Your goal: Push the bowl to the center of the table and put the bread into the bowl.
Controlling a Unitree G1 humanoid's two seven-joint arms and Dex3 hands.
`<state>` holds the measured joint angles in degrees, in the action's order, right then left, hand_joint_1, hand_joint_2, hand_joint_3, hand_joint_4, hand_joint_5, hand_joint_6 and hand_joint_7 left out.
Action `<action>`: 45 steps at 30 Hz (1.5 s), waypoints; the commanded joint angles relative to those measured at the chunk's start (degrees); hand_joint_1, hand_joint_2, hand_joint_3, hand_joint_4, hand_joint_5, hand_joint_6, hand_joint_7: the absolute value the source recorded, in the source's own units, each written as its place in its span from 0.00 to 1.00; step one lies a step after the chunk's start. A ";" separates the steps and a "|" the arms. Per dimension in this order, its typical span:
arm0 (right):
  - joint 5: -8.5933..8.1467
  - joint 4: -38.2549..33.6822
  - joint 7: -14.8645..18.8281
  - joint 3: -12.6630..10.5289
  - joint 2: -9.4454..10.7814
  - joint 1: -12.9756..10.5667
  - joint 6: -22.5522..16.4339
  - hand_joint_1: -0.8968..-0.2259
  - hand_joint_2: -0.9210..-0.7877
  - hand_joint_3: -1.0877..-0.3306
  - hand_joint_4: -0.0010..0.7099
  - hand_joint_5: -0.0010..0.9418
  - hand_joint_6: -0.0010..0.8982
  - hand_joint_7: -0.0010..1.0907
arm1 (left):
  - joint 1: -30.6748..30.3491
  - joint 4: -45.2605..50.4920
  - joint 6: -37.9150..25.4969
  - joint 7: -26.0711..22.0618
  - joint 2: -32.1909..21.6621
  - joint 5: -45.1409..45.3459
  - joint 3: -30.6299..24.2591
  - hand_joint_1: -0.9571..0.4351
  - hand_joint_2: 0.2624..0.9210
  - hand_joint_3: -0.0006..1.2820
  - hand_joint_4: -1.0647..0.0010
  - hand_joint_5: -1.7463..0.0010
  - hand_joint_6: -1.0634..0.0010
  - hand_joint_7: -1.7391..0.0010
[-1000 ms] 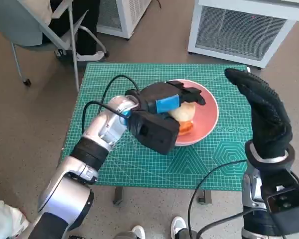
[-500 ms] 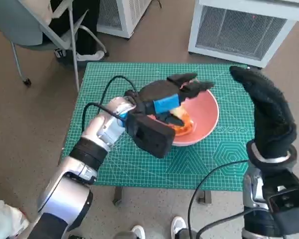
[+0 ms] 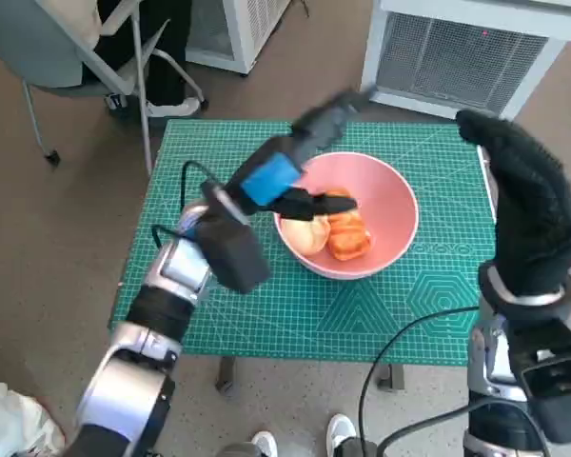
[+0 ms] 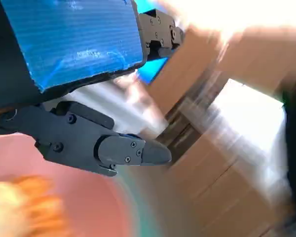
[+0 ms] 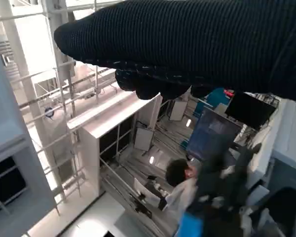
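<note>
Bread (image 3: 331,230) inside pink bowl (image 3: 392,190), near centre of green mat (image 3: 200,143). Left hand (image 3: 290,167) at bowl's 10 o'clock, fingers apart, holding nothing. Right hand (image 3: 525,214) raised at 3 o'clock, flat, empty.

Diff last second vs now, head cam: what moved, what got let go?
The left hand let go of the bread and lifted up and away from the bowl, now empty. Bread stays in the bowl; the bowl sits where it was on the table. The right hand stays raised at the table's right edge.
</note>
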<state>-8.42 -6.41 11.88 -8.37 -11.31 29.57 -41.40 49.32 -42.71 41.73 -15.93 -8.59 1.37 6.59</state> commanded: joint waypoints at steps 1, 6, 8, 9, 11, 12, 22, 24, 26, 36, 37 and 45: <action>1.59 0.67 -1.19 0.53 0.18 1.88 2.16 0.48 0.00 0.42 0.42 0.01 0.00 0.59 | -3.58 4.36 1.94 -1.80 3.23 -7.09 -3.01 0.26 1.00 0.27 0.88 0.97 0.76 0.93; 2.01 1.03 -1.39 1.05 0.11 3.90 4.21 0.47 0.00 0.41 0.41 0.01 0.00 0.58 | -5.84 8.79 3.16 -2.15 4.47 -9.75 -4.38 0.26 1.00 0.32 0.85 0.97 0.74 0.92; 1.87 1.13 -1.23 1.19 0.01 4.51 4.97 0.48 0.00 0.41 0.40 0.00 0.00 0.57 | -6.33 10.33 2.65 -2.87 4.57 -10.88 -4.67 0.26 1.00 0.34 0.84 0.98 0.73 0.92; 1.78 1.19 -1.15 1.24 -0.04 4.72 5.28 0.48 0.00 0.41 0.40 0.00 0.00 0.57 | -6.56 11.01 2.28 -3.21 4.66 -11.36 -4.80 0.26 1.00 0.34 0.83 0.98 0.73 0.92; 1.68 1.64 -0.99 1.48 -0.11 5.26 6.30 0.48 0.00 0.41 0.40 0.00 0.00 0.57 | -7.45 13.54 1.00 -3.73 5.09 -12.77 -5.01 0.25 1.00 0.35 0.83 0.98 0.73 0.92; 1.74 1.87 -0.96 1.62 -0.13 5.53 6.78 0.48 0.00 0.41 0.39 0.00 0.00 0.57 | -7.92 14.77 0.48 -3.94 5.39 -13.51 -5.08 0.24 1.00 0.35 0.83 0.98 0.73 0.92; 1.09 0.85 0.04 2.20 -0.45 7.68 8.47 0.48 0.00 0.41 0.38 0.00 0.01 0.56 | -11.89 25.52 -6.01 -5.43 6.98 -18.68 -5.50 0.25 1.00 0.37 0.84 0.99 0.74 0.92; 0.99 0.51 0.27 2.23 -0.53 8.01 8.55 0.48 0.00 0.41 0.38 0.00 0.01 0.56 | -12.31 26.62 -6.54 -5.69 7.06 -18.85 -5.55 0.26 1.00 0.36 0.85 0.99 0.75 0.92; 0.90 0.33 0.50 2.27 -0.62 8.36 8.77 0.49 0.00 0.41 0.38 0.00 0.01 0.56 | -12.61 27.49 -7.08 -6.14 6.96 -19.11 -5.66 0.25 1.00 0.36 0.87 1.00 0.76 0.93; -0.83 0.48 2.07 2.12 -0.82 9.40 10.38 0.49 0.00 0.42 0.38 0.00 0.01 0.55 | -12.24 28.51 -6.93 -7.69 5.90 -18.18 -6.47 0.24 1.00 0.36 0.88 1.00 0.76 0.94; -0.96 0.49 2.17 2.12 -0.86 9.45 10.48 0.49 0.00 0.43 0.38 0.00 0.01 0.55 | -12.13 28.40 -6.71 -7.73 5.82 -17.94 -6.56 0.24 1.00 0.36 0.88 1.00 0.76 0.94; -1.34 0.65 2.66 2.03 -0.84 9.53 10.75 0.49 0.00 0.44 0.38 0.00 0.02 0.54 | -11.61 27.54 -5.79 -8.32 5.76 -17.39 -7.24 0.24 1.00 0.36 0.87 1.00 0.75 0.94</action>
<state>-9.10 -5.46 13.83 -6.40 -11.77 39.38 -31.30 36.88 -14.90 35.24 -23.80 -2.58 -16.45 -0.29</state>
